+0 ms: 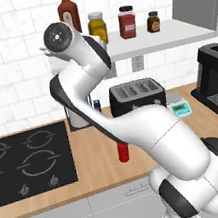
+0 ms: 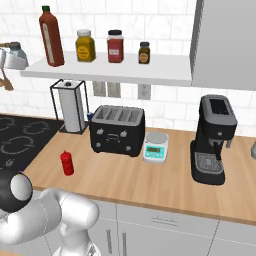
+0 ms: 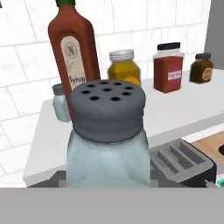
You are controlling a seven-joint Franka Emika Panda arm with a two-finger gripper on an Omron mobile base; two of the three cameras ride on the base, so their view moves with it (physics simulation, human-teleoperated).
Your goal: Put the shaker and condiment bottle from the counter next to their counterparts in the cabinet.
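Gripping the small pale blue-green translucent shaker with a grey perforated cap (image 3: 107, 131), the claw (image 3: 107, 183) has its fingertips hidden under the glass body, so the hold shows mainly by the shaker standing upright right in front of the hand camera, raised to the level of the long white open wall shelf (image 3: 183, 109). In the right base view this shaker (image 2: 16, 54) hangs just off the shelf's (image 2: 165, 70) left end. Behind it on the board, near the left end, stands a small blue-grey shaker with a grey cap (image 3: 60, 103), touching or just beside the tall dark-red labelled sauce bottle with a green cap (image 3: 72, 57). Further along the board come a yellow jar with a pale lid (image 3: 124, 68), a red jar with a black lid (image 3: 168, 68) and a small brown jar (image 3: 201, 68), all upright and apart from each other. Down on the light-wood worktop (image 2: 150, 180), the small all-red squeeze bottle with a pointed cap (image 2: 67, 163) stands upright near the front edge, between the black stovetop (image 2: 20, 137) and the black toaster (image 2: 117, 130). To the toaster's right sit a small kitchen scale (image 2: 155, 146) and a black coffee machine (image 2: 212, 137).
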